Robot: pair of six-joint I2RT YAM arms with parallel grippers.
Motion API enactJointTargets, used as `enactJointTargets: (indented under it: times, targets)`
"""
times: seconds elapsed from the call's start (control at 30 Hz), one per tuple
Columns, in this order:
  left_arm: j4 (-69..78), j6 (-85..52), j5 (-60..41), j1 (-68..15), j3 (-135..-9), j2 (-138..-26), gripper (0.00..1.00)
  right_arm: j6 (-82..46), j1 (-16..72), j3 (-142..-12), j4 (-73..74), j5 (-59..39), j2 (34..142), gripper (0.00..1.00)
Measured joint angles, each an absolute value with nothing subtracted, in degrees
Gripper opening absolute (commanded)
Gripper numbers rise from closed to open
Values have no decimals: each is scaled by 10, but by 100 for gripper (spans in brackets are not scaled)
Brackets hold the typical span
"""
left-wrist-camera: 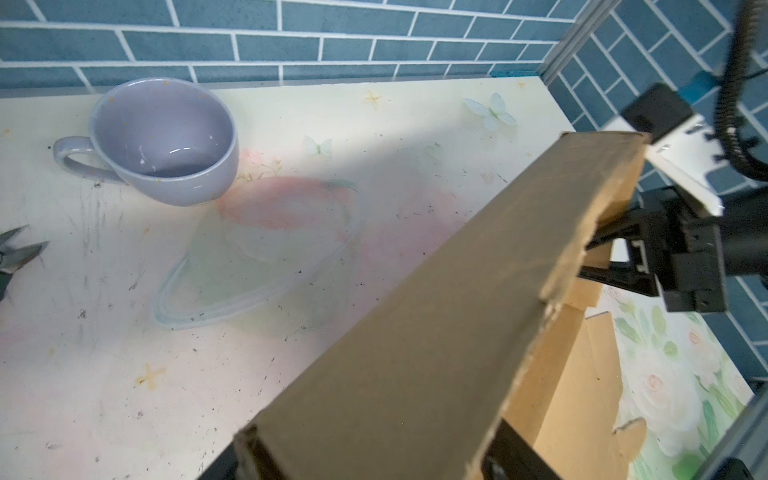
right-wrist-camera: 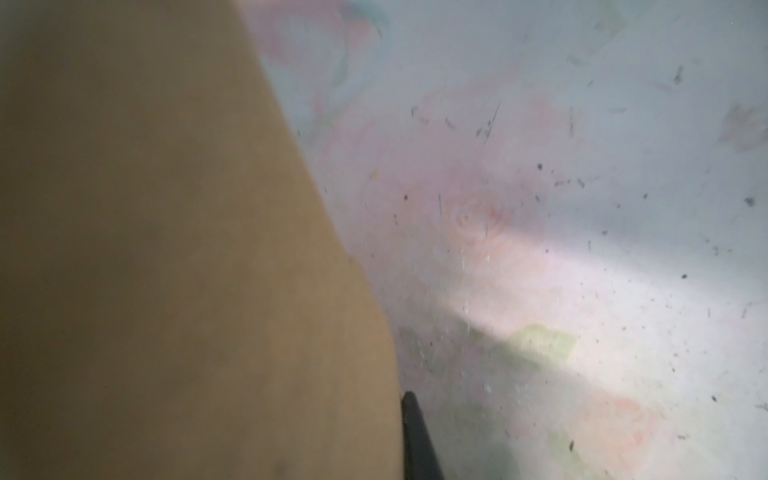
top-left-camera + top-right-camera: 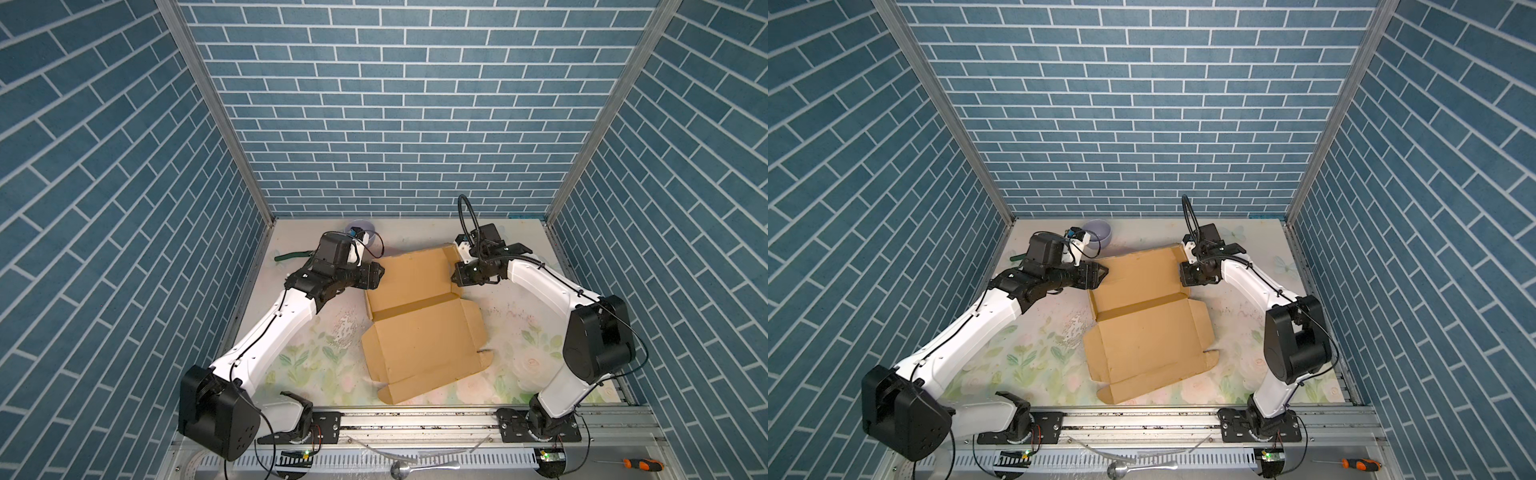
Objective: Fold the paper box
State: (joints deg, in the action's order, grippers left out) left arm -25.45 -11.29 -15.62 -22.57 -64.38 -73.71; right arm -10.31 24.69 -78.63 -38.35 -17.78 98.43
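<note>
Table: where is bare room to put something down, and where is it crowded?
Bare patches of the table: between the paper box and the right arm; between the box and the left arm, near the front. Crowded: the far left corner, with the lilac cup, green-handled tool and left gripper.

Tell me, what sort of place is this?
Likely a robot test booth, not a real room: brick-print walls on metal framing, two arms bolted to a rail, paper box between them.
</note>
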Motion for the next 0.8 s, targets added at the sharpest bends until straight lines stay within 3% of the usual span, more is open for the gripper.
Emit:
enactJointTargets:
  times: [0.37, 0.6, 0.8]
  targets:
    - [-273, -85, -212, -189, -653, -793, 78, -27, 265, -951, -529, -89, 1117, 5]
    - [-255, -85, -226, -189, -655, -835, 78, 4, 291, -1038, -549, -45, 1207, 35]
    - [-243, -85, -228, -189, -660, -853, 78, 3, 293, -1053, -552, -48, 1213, 46]
